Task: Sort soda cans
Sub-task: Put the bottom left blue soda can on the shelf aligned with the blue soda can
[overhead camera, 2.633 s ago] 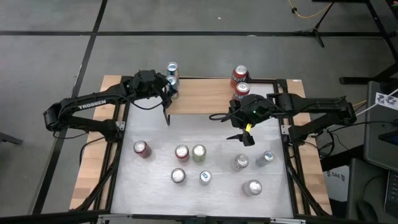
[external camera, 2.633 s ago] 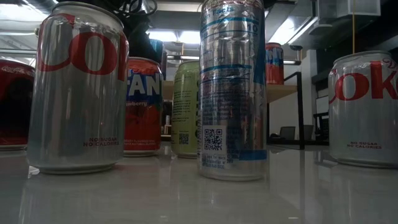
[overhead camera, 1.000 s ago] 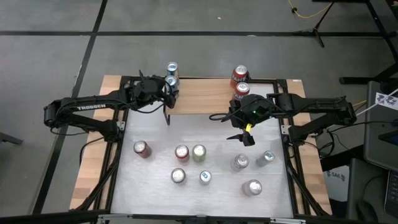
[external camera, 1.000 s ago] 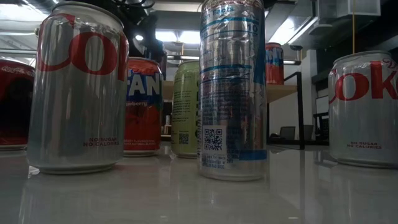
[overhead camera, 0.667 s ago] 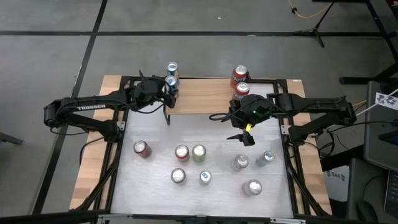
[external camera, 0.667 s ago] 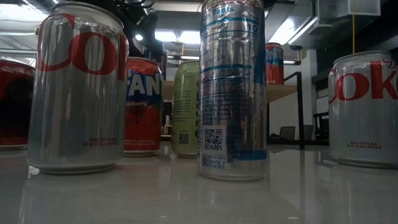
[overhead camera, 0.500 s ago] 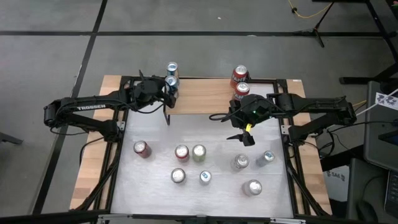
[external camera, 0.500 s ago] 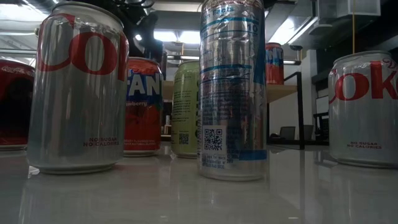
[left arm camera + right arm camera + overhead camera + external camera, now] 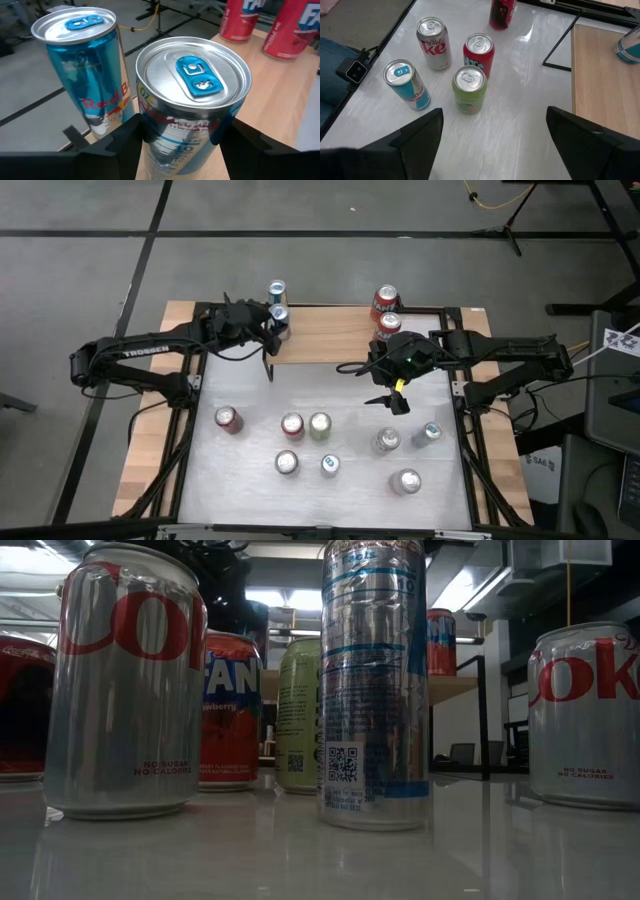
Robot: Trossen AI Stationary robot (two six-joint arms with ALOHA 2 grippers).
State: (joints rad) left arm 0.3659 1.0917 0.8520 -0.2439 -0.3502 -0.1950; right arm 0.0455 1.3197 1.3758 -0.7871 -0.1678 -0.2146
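Observation:
Two slim blue-and-silver soda cans stand upright on the wooden shelf [image 9: 330, 340] at the table's far left, the near one [image 9: 192, 100] and the far one [image 9: 82, 65]. My left gripper [image 9: 270, 320] has the near can between its fingers. Two red cans [image 9: 385, 302] [image 9: 389, 326] stand on the shelf's right part. Red, green, silver and blue cans [image 9: 470, 90] stand on the white table. My right gripper [image 9: 398, 402] hangs open above the table's middle right, with nothing between its fingers. My left gripper has the near blue can between its two fingers, one finger [image 9: 120, 145] on each side of the can's body [image 9: 150, 135], below the top rim. The fingers come from the table's left, slanting a little downward. The can stands upright on the wooden shelf.
On the white table [image 9: 250, 480] stand several loose cans: a red one [image 9: 228, 418] at the left, red [image 9: 292, 425] and green [image 9: 320, 425] in the middle, silver [image 9: 405, 480] and blue [image 9: 430, 432] at the right. A black frame [image 9: 455, 360] borders the table.
My left gripper has turned a little where it stands beside the near blue can on the shelf. The far blue can stands where it was; the near one has shifted a little to the right.

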